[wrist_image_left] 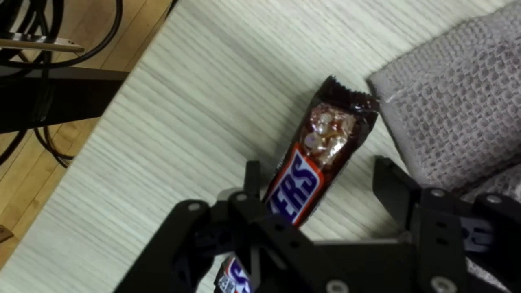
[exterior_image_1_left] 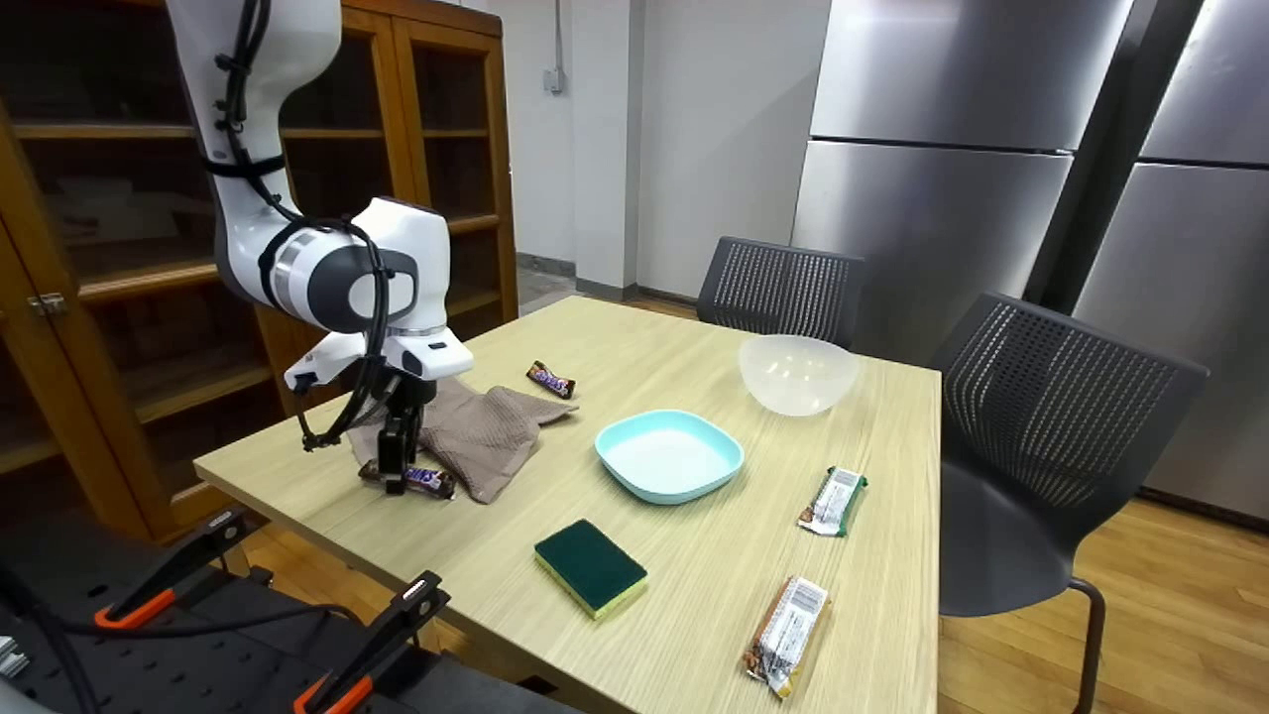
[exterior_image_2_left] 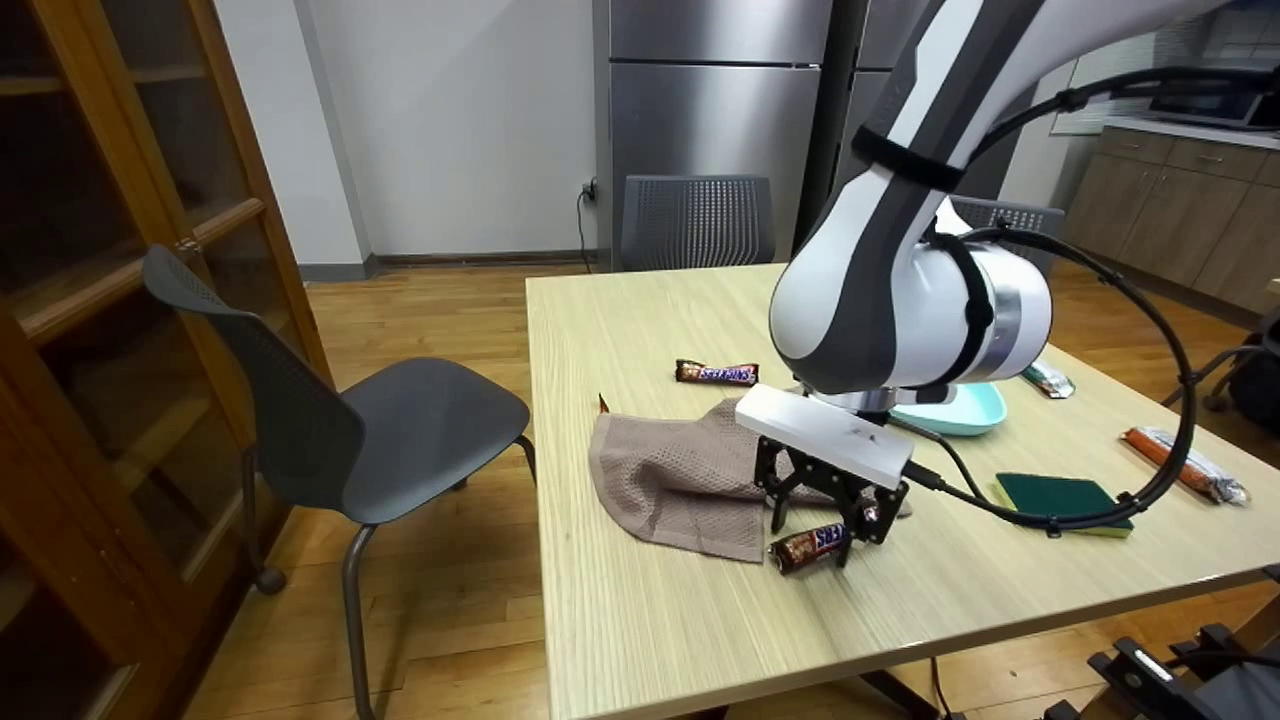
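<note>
Behind the pale worktop (exterior_image_1_left: 694, 555), a glazed wooden cabinet (exterior_image_1_left: 149, 285), a white wall (exterior_image_1_left: 729, 119) and steel fridges (exterior_image_1_left: 932, 218) are shown in an exterior view. Dark chairs (exterior_image_1_left: 1076, 426) are placed along the worktop edges.

The arm (exterior_image_1_left: 337, 268) is directed downward, and the hand (wrist_image_left: 319, 179) is positioned low over the worktop, near its edge. The fingers (wrist_image_left: 252, 179) are spaced apart, one set on either side of a Snickers bar (wrist_image_left: 299, 179), which is laid on the worktop. A gap is visible between the bar and the finger nearer the cloth (exterior_image_1_left: 491, 426); whether the bar is touched by the opposite finger cannot be told. In the wrist view, the bar is partly covered by the hand, and its exposed end is located just beside a corner of the cloth. The cloth is laid in loose folds.

Past the cloth, a second Snickers bar (exterior_image_1_left: 551, 380) is placed, well apart from the hand. A blue dish (exterior_image_1_left: 669, 456) is positioned toward the middle of the worktop, with a white bowl (exterior_image_1_left: 798, 375) farther back. A sponge (exterior_image_1_left: 592, 565) is laid with its green face up. A green bar (exterior_image_1_left: 835, 501) and an orange bar (exterior_image_1_left: 788, 635) are laid along the opposite side of the worktop. Clamps (exterior_image_1_left: 387, 635) with orange parts are located in front of the worktop.
</note>
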{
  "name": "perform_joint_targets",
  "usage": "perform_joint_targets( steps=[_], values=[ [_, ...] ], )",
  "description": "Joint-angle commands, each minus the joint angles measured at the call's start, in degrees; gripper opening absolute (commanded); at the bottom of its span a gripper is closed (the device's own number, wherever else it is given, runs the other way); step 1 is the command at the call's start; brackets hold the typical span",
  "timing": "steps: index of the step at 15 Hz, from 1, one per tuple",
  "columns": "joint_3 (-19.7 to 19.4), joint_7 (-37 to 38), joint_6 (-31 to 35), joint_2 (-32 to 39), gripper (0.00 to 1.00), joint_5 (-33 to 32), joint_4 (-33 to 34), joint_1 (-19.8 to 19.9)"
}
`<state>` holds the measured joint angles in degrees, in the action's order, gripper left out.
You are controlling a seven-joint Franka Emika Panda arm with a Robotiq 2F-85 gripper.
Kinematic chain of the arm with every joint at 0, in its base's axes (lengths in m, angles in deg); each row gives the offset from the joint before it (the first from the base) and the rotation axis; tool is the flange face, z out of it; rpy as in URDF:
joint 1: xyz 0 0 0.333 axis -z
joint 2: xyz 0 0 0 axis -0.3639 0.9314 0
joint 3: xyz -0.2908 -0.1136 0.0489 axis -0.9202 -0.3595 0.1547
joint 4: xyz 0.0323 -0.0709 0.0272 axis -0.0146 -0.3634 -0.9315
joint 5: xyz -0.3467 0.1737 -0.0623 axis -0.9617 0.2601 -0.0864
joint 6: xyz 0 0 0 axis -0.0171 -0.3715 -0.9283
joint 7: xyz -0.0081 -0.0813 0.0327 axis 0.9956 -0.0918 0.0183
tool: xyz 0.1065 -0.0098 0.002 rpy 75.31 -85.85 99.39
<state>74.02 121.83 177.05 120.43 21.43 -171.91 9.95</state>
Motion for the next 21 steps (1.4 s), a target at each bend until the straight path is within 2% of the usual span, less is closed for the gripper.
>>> perform_joint_targets(
  steps=[1, 6, 10, 15, 18, 21],
  values=[
    [0.44, 1.05, 1.02, 0.51, 0.42, 1.79, 0.83, -0.05],
    [0.15, 1.16, 0.44, -0.3, 0.04, 2.08, 0.71, -0.68],
    [-0.93, 1.79, -3.79, -3.65, 0.04, 1.37, -1.22, -1.2],
    [-5.07, 3.84, -10.21, -7.84, 0.04, -1.7, -2.85, -3.67],
    [-5.99, 4.62, -12.79, -10.27, 0.04, -2.58, -2.3, -3.05],
    [-5.85, 3.77, -15.0, -12.34, 0.04, -1.83, -1.05, -0.58]
  ],
)
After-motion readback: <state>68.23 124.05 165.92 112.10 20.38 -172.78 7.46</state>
